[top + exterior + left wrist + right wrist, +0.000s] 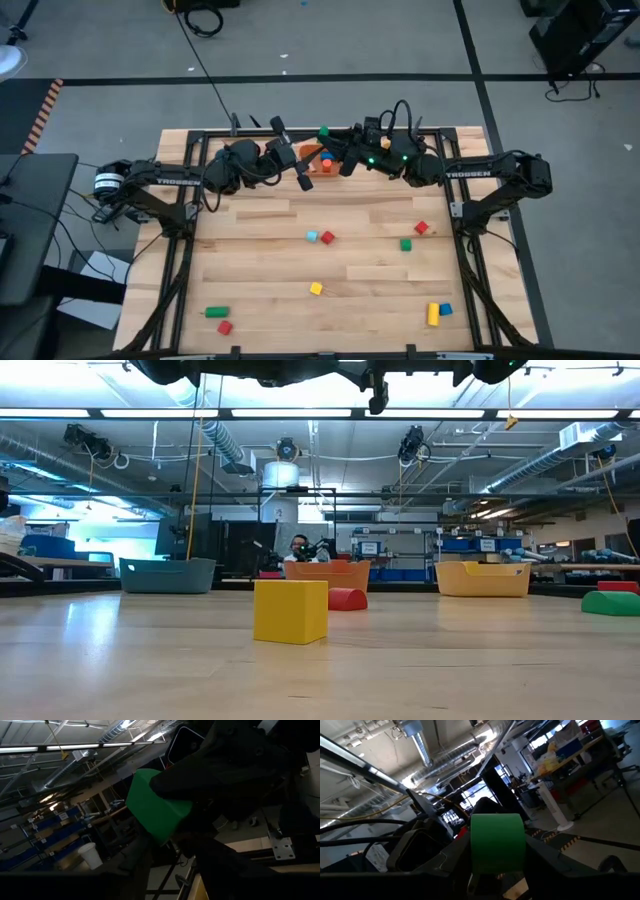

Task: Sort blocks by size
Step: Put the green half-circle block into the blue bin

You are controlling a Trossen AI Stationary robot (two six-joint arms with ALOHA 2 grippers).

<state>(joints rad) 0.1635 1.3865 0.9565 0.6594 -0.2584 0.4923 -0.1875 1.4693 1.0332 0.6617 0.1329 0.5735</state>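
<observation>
My right gripper (326, 137) is shut on a green block (497, 842) at the table's far edge, above the orange bin (322, 162), which holds red and blue blocks. The green block also shows in the high view (323, 131) and in the left wrist view (155, 807). My left gripper (303, 176) is just left of the bin, open and empty, with its fingers tipped up toward the block. Loose blocks lie flat on the table: light blue (312, 236), red (327, 238), green (406, 244), red (421, 228) and a yellow cube (316, 289). My right gripper pinches the green block between its two fingers, on two opposite sides (476, 855). It comes from the table's right, about level. The block is lifted clear, above the orange bin.
Near the front edge lie a green bar (216, 312), a red block (224, 327), a yellow bar (433, 314) and a blue block (445, 310). The low view shows a teal bin (167, 574) and a yellow bin (483, 578) beside the orange one. A black frame (190, 200) borders the table.
</observation>
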